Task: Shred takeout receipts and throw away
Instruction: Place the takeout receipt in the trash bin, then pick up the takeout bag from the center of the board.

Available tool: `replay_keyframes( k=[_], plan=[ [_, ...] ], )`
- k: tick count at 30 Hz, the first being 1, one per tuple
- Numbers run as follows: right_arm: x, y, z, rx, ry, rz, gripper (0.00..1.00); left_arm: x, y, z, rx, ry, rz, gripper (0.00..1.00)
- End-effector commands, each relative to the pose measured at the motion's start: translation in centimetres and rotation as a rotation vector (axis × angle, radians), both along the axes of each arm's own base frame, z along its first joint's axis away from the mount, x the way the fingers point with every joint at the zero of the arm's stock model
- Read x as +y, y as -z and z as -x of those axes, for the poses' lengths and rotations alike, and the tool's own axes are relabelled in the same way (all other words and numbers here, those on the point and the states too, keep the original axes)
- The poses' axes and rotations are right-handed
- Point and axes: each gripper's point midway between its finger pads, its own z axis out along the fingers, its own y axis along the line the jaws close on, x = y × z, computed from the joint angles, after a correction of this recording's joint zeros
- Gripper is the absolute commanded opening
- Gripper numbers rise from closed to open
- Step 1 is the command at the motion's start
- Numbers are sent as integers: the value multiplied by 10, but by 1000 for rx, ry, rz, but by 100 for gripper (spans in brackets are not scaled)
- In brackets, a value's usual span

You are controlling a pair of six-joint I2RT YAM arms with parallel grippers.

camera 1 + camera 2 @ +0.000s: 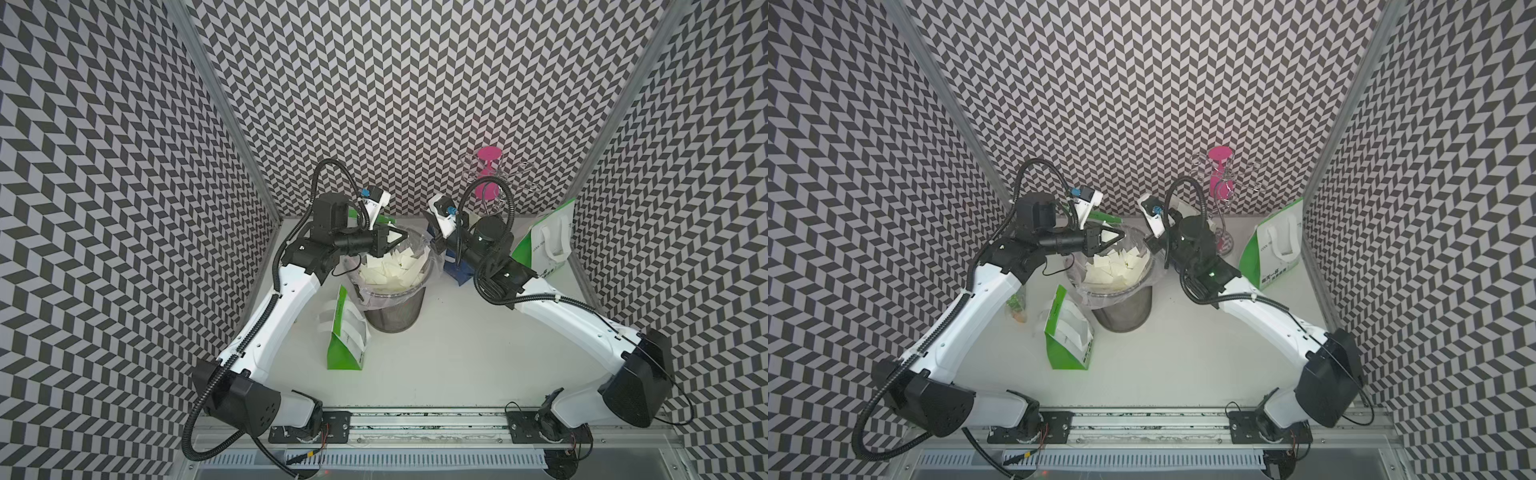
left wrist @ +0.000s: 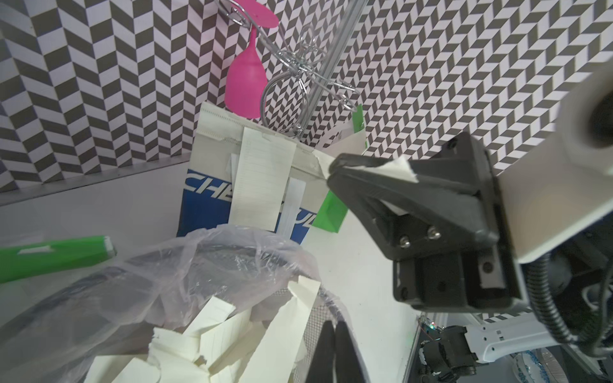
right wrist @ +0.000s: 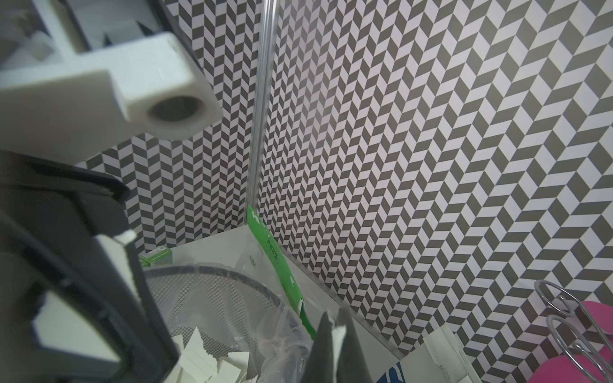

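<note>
Green bag, blue bag, pink glass

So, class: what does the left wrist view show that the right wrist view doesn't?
Only the left wrist view: an untorn white printed receipt on the blue-and-white paper bag. Only the right wrist view: the left arm's white camera housing. Both: the plastic-lined dark mesh bin, the cream paper scraps inside it, and the right gripper, jaws shut on a torn white paper scrap.

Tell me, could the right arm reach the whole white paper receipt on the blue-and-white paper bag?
Probably yes: the right gripper is close beside the receipt, nothing between, but shut on a torn white paper scrap.
</note>
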Motion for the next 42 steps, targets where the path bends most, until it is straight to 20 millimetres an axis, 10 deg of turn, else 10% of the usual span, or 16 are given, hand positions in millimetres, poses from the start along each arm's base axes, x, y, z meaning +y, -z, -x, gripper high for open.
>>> replay_keyframes(
  k=[1, 8, 18, 26, 36, 42],
  plan=[
    [21, 0, 30, 8, -202, 11, 0, 6, 24, -3, 29, -27, -75, 3],
    [45, 33, 57, 122, -424, 90, 15, 18, 26, -10, -23, -86, -149, 44],
    [53, 36, 50, 183, -459, 104, 55, 54, -8, -21, -183, -231, -231, 68],
    [-19, -2, -1, 313, -204, -31, 68, 48, -42, -21, -317, -210, -208, 75],
    [-157, 12, -48, 493, 162, -66, 70, -27, -39, -34, -340, -66, -184, 76],
    [-174, 26, -73, 558, 180, -50, 74, -76, -27, -45, -335, 3, -172, 78]
  ],
)
